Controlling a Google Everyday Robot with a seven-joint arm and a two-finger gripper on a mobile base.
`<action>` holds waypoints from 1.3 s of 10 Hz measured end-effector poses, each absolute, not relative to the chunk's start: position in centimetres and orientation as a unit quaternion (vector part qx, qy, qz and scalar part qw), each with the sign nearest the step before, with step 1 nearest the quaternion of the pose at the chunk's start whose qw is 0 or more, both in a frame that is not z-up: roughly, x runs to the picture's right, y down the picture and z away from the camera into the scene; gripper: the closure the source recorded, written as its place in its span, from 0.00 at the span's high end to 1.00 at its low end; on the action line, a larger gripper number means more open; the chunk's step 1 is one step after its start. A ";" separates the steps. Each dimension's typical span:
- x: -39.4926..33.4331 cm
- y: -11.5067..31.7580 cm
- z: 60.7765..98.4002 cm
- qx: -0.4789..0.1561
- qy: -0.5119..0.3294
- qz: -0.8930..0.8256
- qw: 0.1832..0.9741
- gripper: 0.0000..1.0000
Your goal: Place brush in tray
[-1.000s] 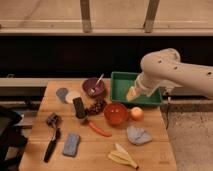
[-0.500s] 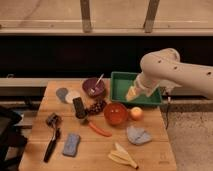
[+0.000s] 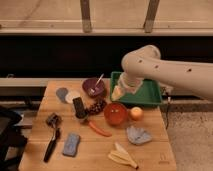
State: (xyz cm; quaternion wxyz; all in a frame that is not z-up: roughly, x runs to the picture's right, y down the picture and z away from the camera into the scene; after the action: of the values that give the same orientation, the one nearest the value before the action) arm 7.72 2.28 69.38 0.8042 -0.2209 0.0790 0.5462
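Cream claw (image 3: 118, 93) over green tray (image 3: 150, 96); black brush (image 3: 51, 145).

The worktop (image 3: 95, 152) is pale, matt wood. The tray (image 3: 150, 95) looks like smooth green plastic with a faint sheen. The brush (image 3: 51, 145) has a dull black handle. The arm (image 3: 165, 67) wears a smooth off-white shell. Its hand (image 3: 118, 93), yellowish and matt, hangs with fingers apart over the tray's left rim. The orange-red bowl (image 3: 115, 112) looks glossy.

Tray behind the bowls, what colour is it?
The tray is green, clear in the camera view; the gripper hangs at its left edge.
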 end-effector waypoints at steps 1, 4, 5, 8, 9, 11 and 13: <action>4.2 2.3 69.3 -0.221 0.072 0.525 0.819 0.68; -4.0 3.1 68.4 -0.225 0.053 0.470 0.852 0.68; -7.2 3.8 67.5 -0.229 0.041 0.447 0.864 0.68; -8.2 4.2 67.1 -0.230 0.040 0.437 0.869 0.68; -8.3 4.2 67.1 -0.230 0.039 0.436 0.869 0.68; -8.4 4.2 67.1 -0.230 0.039 0.436 0.869 0.68; -8.7 4.4 67.2 -0.231 0.038 0.430 0.872 0.68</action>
State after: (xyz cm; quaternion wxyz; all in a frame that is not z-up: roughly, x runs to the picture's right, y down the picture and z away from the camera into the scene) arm -8.69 4.35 67.23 0.8717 -0.2311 0.0383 0.4305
